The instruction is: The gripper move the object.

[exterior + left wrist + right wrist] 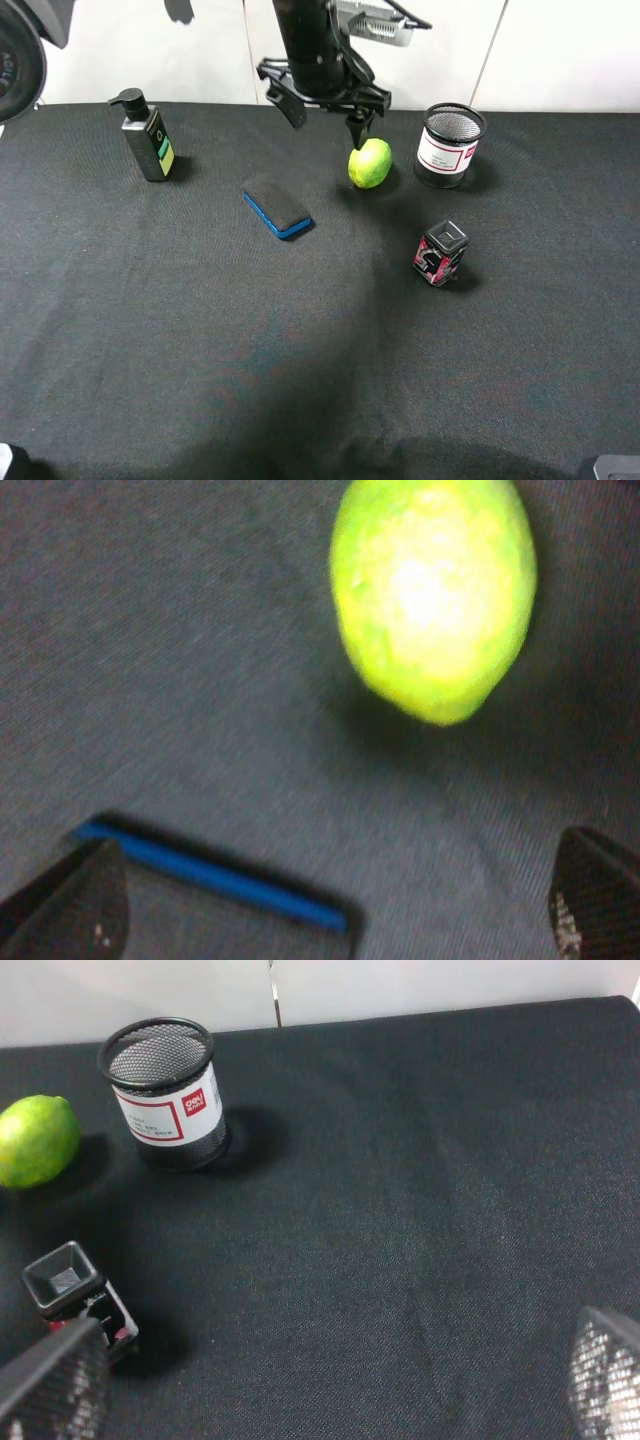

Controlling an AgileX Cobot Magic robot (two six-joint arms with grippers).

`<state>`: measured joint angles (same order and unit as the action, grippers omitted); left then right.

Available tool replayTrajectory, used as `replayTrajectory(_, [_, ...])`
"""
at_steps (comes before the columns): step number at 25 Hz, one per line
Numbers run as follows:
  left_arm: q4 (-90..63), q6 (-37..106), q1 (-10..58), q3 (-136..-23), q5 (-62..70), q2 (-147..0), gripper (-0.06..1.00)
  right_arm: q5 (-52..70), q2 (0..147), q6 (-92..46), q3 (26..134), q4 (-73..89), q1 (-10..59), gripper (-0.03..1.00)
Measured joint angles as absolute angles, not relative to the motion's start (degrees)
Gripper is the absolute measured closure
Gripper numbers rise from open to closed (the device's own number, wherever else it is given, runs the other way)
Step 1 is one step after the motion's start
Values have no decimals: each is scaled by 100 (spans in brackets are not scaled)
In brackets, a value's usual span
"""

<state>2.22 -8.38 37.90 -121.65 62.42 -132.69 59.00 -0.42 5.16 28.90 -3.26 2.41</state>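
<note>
Lime-green object [369, 163] sits on black cloth between eraser block [277, 207] and mesh cup [450, 145], nearer the cup. Left gripper [328, 112] hangs right over it, fingers wide apart, empty; fruit off-centre, under one finger. Right gripper [330, 1380] also spread, farther off.

A black cloth covers the table [200, 380], and behind it there is a white wall [560, 50]. At the far left stands a dark pump bottle [147, 140] with a green and yellow label, upright. To its right, well apart, a black eraser block [277, 206] with a blue edge lies flat, turned at an angle. At the far right stands a black mesh cup [450, 145] with a white label framed in red. In front of the cup, apart from it, is a small black box [440, 252] with red and pink print on its side.
</note>
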Motion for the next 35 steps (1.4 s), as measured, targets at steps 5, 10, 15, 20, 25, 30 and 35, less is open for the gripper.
replayTrajectory(5, [277, -808, 3790, -12816, 6742, -13265, 12, 5900, -42, 516, 2890, -326, 241, 27])
replayTrajectory(10, [283, -616, 3883, -13386, 6753, -13262, 12, 5900, -42, 516, 2890, -326, 241, 27])
replayTrajectory(15, [283, -563, 4159, -13641, 6755, -13126, 12, 5900, -42, 516, 2890, -326, 241, 27])
replayTrajectory(20, [281, -493, 4421, -13645, 6760, -12850, 12, 5900, -42, 516, 2890, -326, 241, 27])
replayTrajectory(25, [281, -485, 4539, -13647, 6762, -12585, 12, 5900, -42, 516, 2890, -326, 241, 27])
replayTrajectory(30, [287, -467, 4612, -13647, 6757, -12195, 12, 5900, -42, 516, 2890, -326, 241, 27])
replayTrajectory(35, [285, -467, 4713, -13082, 6757, -11521, 12, 5900, -42, 516, 2890, -326, 241, 27])
